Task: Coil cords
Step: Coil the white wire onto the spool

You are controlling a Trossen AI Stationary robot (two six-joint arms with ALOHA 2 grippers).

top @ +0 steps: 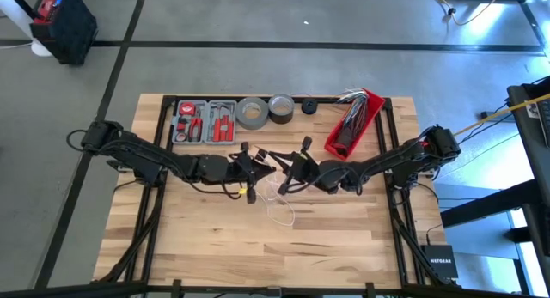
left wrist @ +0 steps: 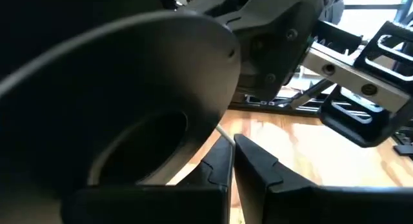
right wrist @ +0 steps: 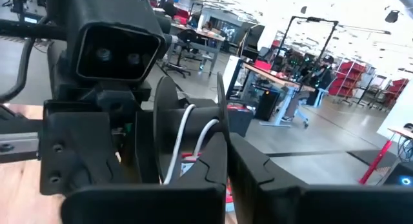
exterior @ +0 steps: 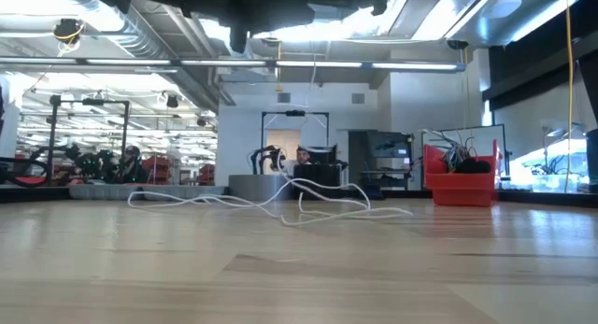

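- Cords here come down to one long, very thin white cable (top: 279,203), lying loose on the pale wooden plank desk (top: 215,246) near its middle, just in front of the two arms' meeting point.
- From above, the cable makes a few slack, untidy loops, with a strand rising toward the pincers.
- In the low view the same white cable (exterior: 280,204) sprawls across the desk in flat, wavy curves, with one strand climbing up out of the picture.
- The left pincer (top: 255,171) sits over the desk's middle, fingers pressed together; its own wrist view shows a thin white strand (left wrist: 224,135) running into the tips of the dark fingers (left wrist: 216,169), so it appears to be pinching the cable.
- The right pincer (top: 290,173) faces it, just beside it, fingers also pressed together; its wrist view shows two white strands (right wrist: 187,140) passing in front of a dark round disc-shaped piece (right wrist: 169,137) right at the fingers; whether they are nipped I cannot tell.
- At the desk's far edge stand a grey tray of red-handled tools (top: 204,120), two grey tape rolls (top: 265,111) and a red bin of grey and dark wires (top: 352,123), well apart from the cable.
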